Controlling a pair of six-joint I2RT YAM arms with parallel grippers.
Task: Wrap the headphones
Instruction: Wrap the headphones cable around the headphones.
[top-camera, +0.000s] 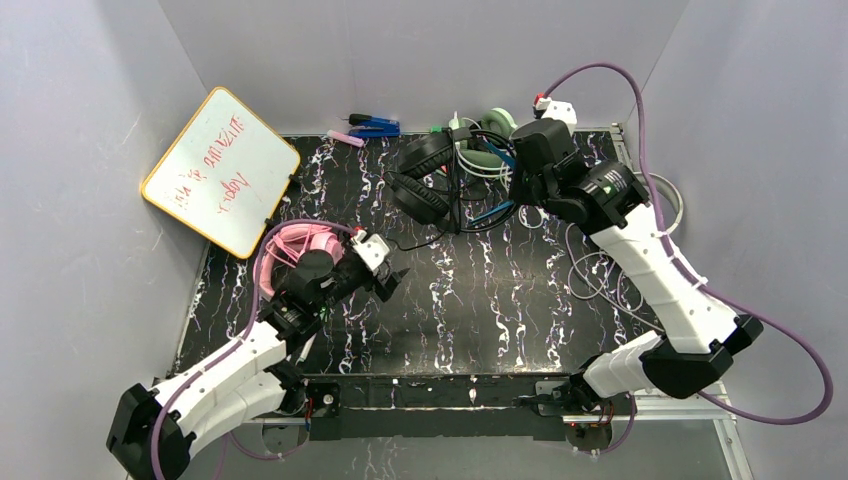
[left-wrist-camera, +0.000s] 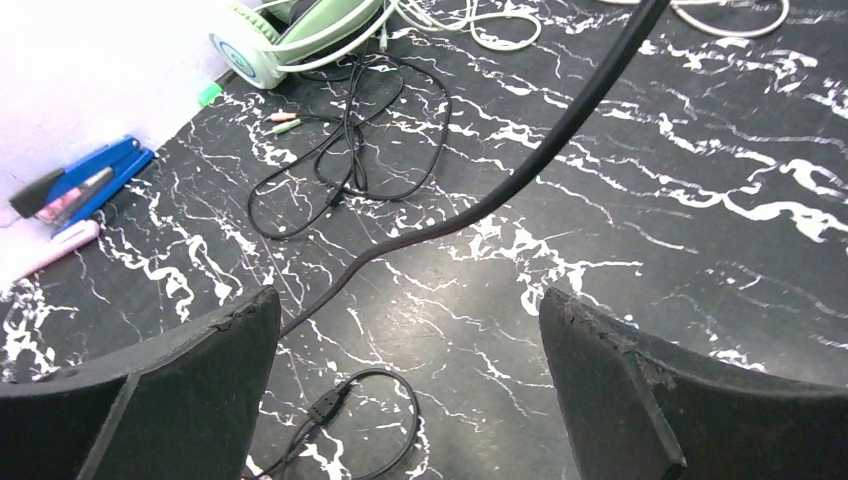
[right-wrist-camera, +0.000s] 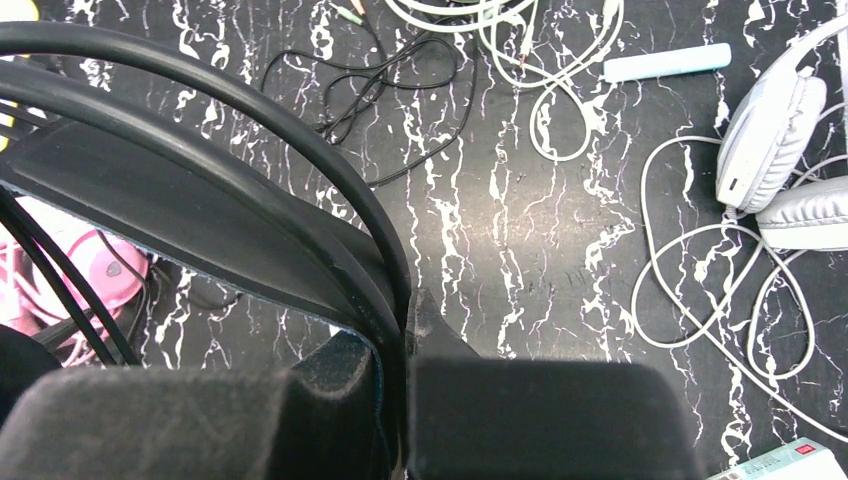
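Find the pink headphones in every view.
Top external: pink headphones, table's left side, below the whiteboard.
Left wrist: not in it.
Right wrist: left edge, behind the black headphones band.
Shared landmark: the black white-veined table.

Worktop (top-camera: 500, 310) is a black slab with white marble veins. Pink headphones (top-camera: 300, 240) sit on the left. A pale green headset (top-camera: 492, 128) and some blue tool (top-camera: 375, 126) are along the back edge, with white cords (top-camera: 585, 275) sprawled on the right and a black cord (left-wrist-camera: 353, 158) looped mid-back.
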